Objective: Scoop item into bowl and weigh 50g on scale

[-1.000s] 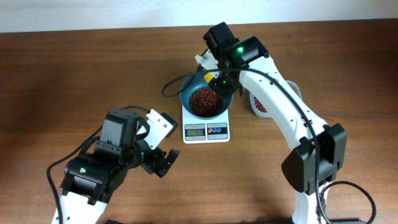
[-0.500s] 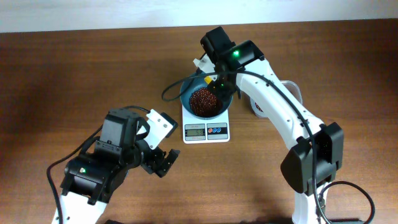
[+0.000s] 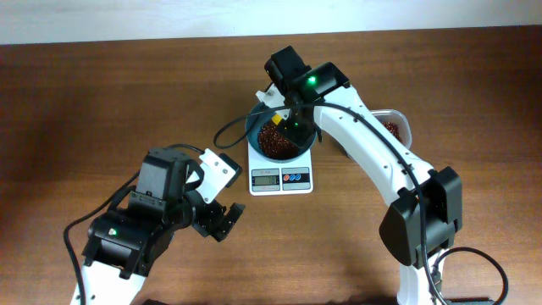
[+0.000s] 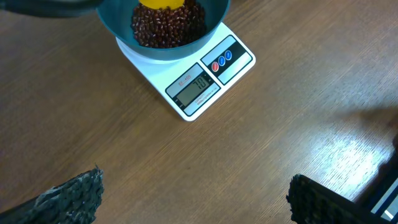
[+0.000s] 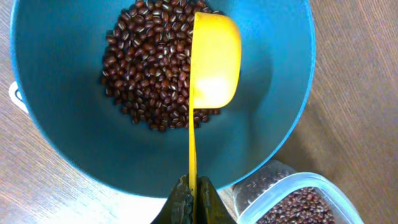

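two arms, one scale (image 3: 280,178), one bowl (image 3: 251,135), one tub (image 3: 398,127), one scoop (image 5: 214,62), and beans (image 5: 149,74) past counting.

the scale is a small flat white square with a grey display and three round buttons, two blue and one red, on its near edge. the bowl sits right on top of the scale: round, deep, smooth teal-blue, covering most of the platform. a loose heap of tiny oval red-brown beans lies in the bottom of it, glossy, with the bare blue wall showing all round.

the right gripper (image 5: 193,199) hangs over the scale, its jaws clenched on the thin edge of the scoop's handle. the scoop is smooth yellow plastic, its rounded cup lying over the heap inside the bowl.

just to the right of the scale stands the tub, clear plastic with rounded corners, and more of the same beans lie in it.

the left gripper (image 4: 193,193) is well in front of the scale and to its left, above the wood-grain table (image 3: 102,102), jaws spread wide with nothing between them; its dark fingers (image 4: 68,193) look rough and ridged.
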{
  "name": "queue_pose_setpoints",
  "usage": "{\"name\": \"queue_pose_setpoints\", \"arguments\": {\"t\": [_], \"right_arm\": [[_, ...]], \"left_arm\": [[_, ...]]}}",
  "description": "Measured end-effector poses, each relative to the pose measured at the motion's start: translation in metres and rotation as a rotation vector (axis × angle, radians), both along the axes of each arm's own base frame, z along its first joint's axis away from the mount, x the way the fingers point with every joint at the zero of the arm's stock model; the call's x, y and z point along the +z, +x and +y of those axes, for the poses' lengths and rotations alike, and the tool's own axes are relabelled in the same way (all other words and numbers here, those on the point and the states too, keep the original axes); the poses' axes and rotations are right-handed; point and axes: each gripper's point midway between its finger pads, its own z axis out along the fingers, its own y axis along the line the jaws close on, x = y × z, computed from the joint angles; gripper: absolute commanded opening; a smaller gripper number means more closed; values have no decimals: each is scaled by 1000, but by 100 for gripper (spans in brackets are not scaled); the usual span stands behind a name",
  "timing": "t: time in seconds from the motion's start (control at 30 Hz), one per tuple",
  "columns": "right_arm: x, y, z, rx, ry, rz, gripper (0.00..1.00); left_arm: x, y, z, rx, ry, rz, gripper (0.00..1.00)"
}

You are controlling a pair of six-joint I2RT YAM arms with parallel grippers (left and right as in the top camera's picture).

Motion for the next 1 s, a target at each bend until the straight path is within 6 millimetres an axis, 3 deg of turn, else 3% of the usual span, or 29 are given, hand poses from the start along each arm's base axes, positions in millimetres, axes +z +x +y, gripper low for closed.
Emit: {"name": "queue_pose_setpoints", "arguments": {"t": [0.7,1.0], "right_arm": [[-2,-21,22,11,151,122,4],[1,-19,7,-58,280,213,4]], "left_arm": [[0,0,0,0,0,0,99],[0,0,0,0,0,0,99]]}}
